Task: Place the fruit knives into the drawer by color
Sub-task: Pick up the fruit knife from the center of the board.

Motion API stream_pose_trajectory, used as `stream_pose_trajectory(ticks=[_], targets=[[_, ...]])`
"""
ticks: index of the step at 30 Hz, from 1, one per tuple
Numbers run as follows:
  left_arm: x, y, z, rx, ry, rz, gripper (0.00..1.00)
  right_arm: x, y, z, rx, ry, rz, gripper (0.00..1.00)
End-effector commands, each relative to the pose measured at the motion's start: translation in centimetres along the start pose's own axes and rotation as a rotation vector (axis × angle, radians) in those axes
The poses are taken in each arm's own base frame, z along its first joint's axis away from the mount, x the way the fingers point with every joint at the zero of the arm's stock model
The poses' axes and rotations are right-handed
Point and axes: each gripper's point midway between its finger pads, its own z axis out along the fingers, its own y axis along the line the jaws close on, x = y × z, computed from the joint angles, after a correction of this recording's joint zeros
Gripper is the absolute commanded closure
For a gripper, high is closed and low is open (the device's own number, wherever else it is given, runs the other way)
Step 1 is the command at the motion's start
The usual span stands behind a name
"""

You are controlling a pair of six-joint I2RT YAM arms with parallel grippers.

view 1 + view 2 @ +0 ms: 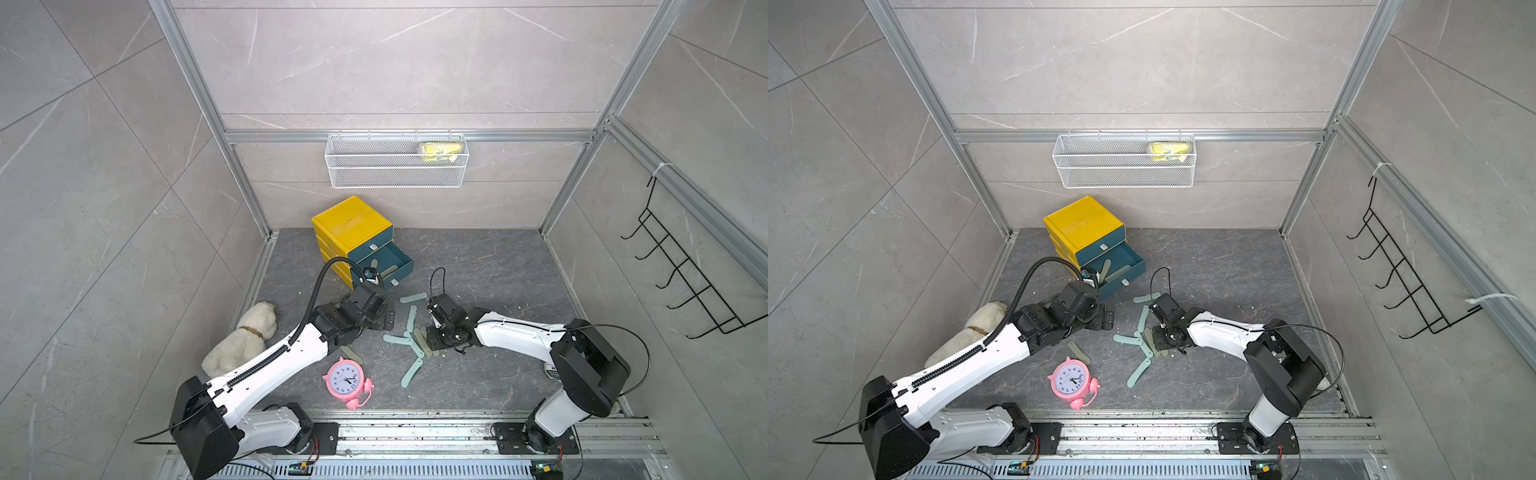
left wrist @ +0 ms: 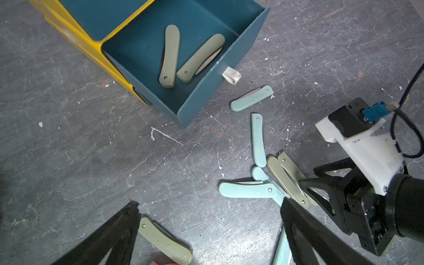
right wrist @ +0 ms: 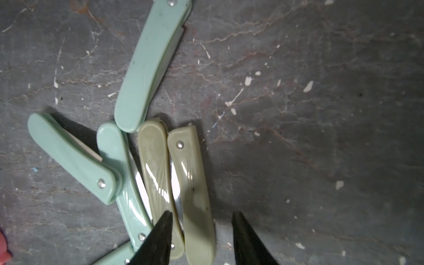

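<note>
Jaws of the right gripper (image 3: 202,220) stand partly spread astride the outer olive-green folded plastic fruit knife (image 3: 192,183) on the grey tabletop (image 3: 321,114), its long axis running straight away from the pincer. Left gripper (image 2: 208,213) hangs wide spread, empty, near the open dark-blue drawer (image 2: 250,36).

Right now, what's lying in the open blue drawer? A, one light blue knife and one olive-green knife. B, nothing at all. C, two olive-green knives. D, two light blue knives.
C: the left wrist view shows two olive-green knives lying on the floor of the open drawer, with no light blue one among them.
</note>
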Motion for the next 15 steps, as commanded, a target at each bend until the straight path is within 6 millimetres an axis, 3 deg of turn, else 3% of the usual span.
stream_pose_trajectory(ticks=[1, 12, 15], targets=[[-0.2, 0.0, -0.6, 0.021, -0.027, -0.067, 0.0, -0.3, -0.5, 0.4, 0.054, -0.003, -0.017, 0.56], [0.0, 0.0, -0.2, 0.014, -0.02, -0.063, 0.01, 0.0, 0.0, 1.2, 0.054, 0.012, -0.055, 0.53], [0.1, 0.0, 0.0, 0.013, -0.016, -0.062, 0.0, 0.2, -0.7, 1.4, 0.098, 0.024, -0.057, 0.55]])
